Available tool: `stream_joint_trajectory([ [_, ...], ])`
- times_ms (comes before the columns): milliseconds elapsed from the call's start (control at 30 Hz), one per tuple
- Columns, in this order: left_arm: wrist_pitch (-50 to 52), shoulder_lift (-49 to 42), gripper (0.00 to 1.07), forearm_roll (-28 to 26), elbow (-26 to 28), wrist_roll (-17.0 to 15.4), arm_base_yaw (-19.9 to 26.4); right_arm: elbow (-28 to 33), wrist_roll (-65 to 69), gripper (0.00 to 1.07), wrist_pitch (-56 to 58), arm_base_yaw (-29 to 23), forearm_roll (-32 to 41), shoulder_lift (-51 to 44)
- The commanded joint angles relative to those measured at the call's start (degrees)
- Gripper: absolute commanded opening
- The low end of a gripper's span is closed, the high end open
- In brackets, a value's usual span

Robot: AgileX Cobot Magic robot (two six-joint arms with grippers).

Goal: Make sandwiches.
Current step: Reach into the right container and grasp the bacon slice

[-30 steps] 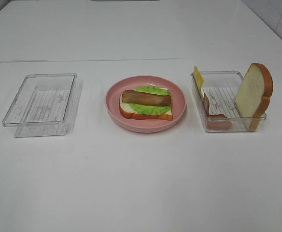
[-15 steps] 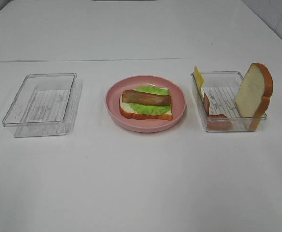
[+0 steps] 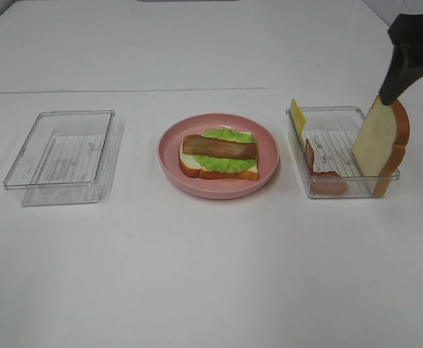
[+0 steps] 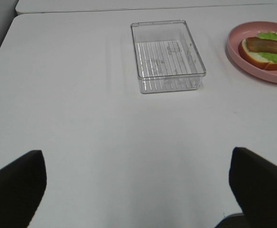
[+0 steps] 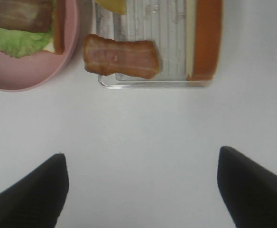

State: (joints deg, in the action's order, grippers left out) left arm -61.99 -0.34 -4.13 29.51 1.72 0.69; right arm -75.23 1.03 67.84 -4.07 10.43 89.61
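Right fingers (image 3: 396, 78) entered above upright bread slice (image 3: 377, 141) at tray (image 3: 356, 191) edge, spread; left fingers (image 4: 15, 185) spread over table (image 4: 129, 142).

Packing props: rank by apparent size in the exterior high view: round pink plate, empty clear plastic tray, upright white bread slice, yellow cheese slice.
Round pink plate and empty clear plastic tray: about equal.
Upright white bread slice.
Yellow cheese slice.
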Motion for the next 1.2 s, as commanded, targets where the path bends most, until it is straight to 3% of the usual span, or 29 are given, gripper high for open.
stream_joint_trajectory([
  [33,0.34,-0.86,1.00,0.17,0.00,-0.40,-0.40,-2.35,-1.03,0.80,-2.41,-3.15,2.06,5.56],
  [300,0.34,-0.86,1.00,0.17,0.00,-0.40,-0.40,-5.61,-0.40,0.80,-6.99,-9.80,2.06,15.13],
  [1033,0.34,-0.86,1.00,0.17,0.00,-0.40,-0.40,-13.01,-0.06,0.80,-8.48,-9.63,-2.35,31.17],
  [1200,0.34,-0.86,1.00,0.17,0.00,-0.40,-0.40,-13.01,-0.06,0.71,-8.59,-9.63,-2.35,32.03],
])
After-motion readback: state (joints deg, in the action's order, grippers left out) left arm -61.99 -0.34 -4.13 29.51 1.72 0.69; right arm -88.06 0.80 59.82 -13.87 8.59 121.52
